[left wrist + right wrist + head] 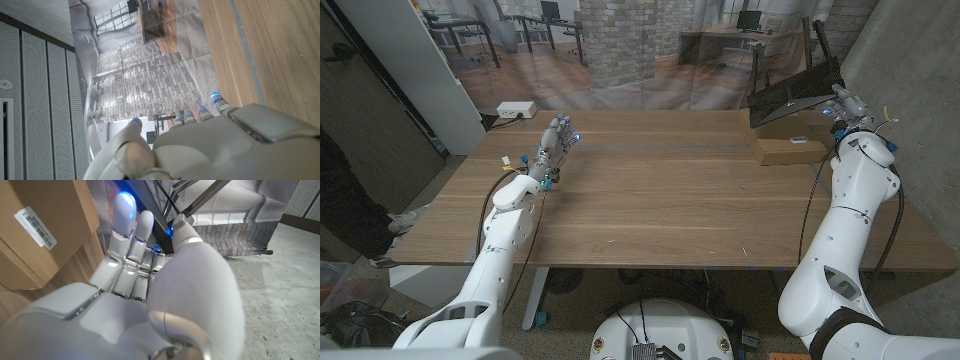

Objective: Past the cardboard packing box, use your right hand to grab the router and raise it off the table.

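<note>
Desk (650,190) runs bare through its middle from my seat, both arms reaching toward the far edge. My left hand (552,148) waits on the far left, fingers straight and apart, holding nothing, parked clear of the job I judge. Further right, the cardboard box (786,148) lies flat, and beyond it the black router (795,95) is tilted above the box's far side. My right hand (847,108) is up against the router's right end; fingers (129,227) reach along its dark edge, but I cannot tell whether they have closed
</note>
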Robot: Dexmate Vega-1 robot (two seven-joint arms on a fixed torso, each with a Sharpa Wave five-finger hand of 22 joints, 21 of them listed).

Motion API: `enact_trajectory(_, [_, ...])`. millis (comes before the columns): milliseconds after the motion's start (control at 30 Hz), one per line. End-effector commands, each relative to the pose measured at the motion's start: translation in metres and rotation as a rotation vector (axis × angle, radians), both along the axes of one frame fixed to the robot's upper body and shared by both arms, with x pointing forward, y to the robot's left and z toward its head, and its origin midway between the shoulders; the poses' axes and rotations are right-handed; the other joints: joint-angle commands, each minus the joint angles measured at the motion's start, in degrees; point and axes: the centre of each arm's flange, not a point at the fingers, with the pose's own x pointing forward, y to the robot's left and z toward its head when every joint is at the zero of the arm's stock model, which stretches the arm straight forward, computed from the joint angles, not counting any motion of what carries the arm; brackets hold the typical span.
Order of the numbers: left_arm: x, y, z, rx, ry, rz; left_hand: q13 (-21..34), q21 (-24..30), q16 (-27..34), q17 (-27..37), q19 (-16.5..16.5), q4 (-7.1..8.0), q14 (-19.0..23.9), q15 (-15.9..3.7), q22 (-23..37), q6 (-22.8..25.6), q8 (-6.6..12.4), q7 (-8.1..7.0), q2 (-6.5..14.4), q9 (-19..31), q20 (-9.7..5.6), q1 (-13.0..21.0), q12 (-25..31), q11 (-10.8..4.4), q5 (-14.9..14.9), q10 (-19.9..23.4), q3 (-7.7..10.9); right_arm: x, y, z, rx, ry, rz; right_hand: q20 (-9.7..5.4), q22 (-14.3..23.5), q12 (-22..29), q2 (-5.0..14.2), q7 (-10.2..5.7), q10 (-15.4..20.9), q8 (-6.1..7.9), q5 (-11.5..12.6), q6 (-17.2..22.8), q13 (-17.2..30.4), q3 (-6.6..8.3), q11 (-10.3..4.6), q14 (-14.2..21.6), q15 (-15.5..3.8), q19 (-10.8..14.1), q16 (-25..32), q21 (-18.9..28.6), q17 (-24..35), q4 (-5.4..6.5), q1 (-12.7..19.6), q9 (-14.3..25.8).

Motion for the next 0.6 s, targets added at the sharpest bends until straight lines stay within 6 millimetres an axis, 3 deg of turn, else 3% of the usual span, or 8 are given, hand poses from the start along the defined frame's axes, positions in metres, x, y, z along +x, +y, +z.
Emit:
enact_trajectory(33, [-0.001,0.013,0.000,0.015,0.009,0.002,0.2,0.0,-0.2,0.1,-4.3,0.09,-7.2,0.31,0.2,-1.6,-0.03,0.36,1.5,0.1,0.32,0.4,0.1,0.26,0.3,-1.7,-0.19,0.001,0.007,0.008,-0.005,-0.013,-0.018,-6.85,0.0,0.3,13.07,0.22,5.0,-0.18,0.4,0.5,0.3,-0.07,0.12,4.5,-5.92,-12.1,-0.2,0.5,0.3,0.26,13.0,0.1])
enact_trajectory(600, [-0.005,0.034,-0.008,0.036,0.023,-0.022,0.2,-0.2,-0.2,0.1,-4.2,0.11,-7.2,0.30,0.2,-1.6,-0.03,0.38,1.5,0.1,0.30,0.3,0.1,0.24,0.4,-1.7,-0.24,-0.020,0.023,-0.002,0.027,-0.028,-0.047,-6.81,-0.9,0.2,13.06,0.16,5.4,-0.39,0.4,0.7,0.4,-0.13,0.08,4.7,-5.86,-12.5,-0.4,1.4,0.2,0.32,13.1,0.1])
